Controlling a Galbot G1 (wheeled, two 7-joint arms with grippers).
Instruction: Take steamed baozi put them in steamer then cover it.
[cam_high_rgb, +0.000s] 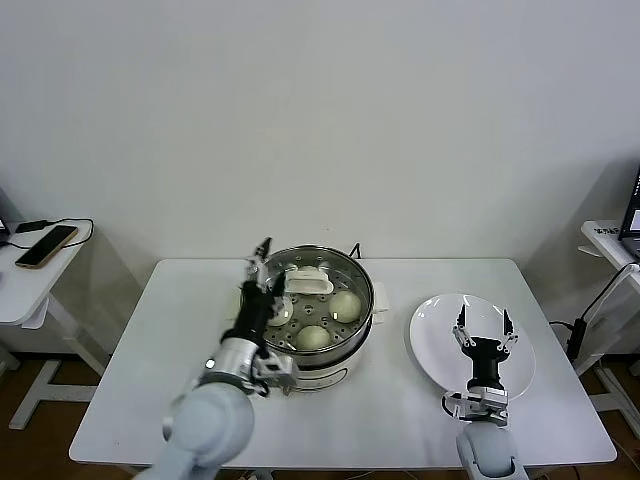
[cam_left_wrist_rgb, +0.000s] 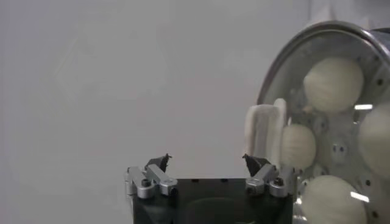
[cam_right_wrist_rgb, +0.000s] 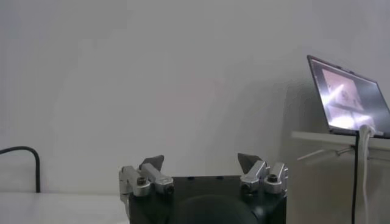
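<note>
The steamer (cam_high_rgb: 352, 345) stands mid-table with the glass cover on it; the cover's cream handle (cam_high_rgb: 309, 284) lies across its centre. Three baozi show through the glass (cam_high_rgb: 345, 304), (cam_high_rgb: 313, 337), (cam_high_rgb: 280, 312). In the left wrist view, four baozi (cam_left_wrist_rgb: 334, 83) show under the cover, beside its handle (cam_left_wrist_rgb: 265, 131) and inside the steel rim (cam_left_wrist_rgb: 317, 30). My left gripper (cam_high_rgb: 266, 280) (cam_left_wrist_rgb: 207, 161) is open and empty at the steamer's left rim, one finger close to the handle. My right gripper (cam_high_rgb: 484, 325) (cam_right_wrist_rgb: 201, 161) is open and empty above the white plate (cam_high_rgb: 435, 325).
The white table (cam_high_rgb: 150, 400) runs to edges on all sides. A side table at the left holds a phone (cam_high_rgb: 45, 245) and cable. Another at the right holds a laptop (cam_right_wrist_rgb: 347, 97) with a cable hanging down.
</note>
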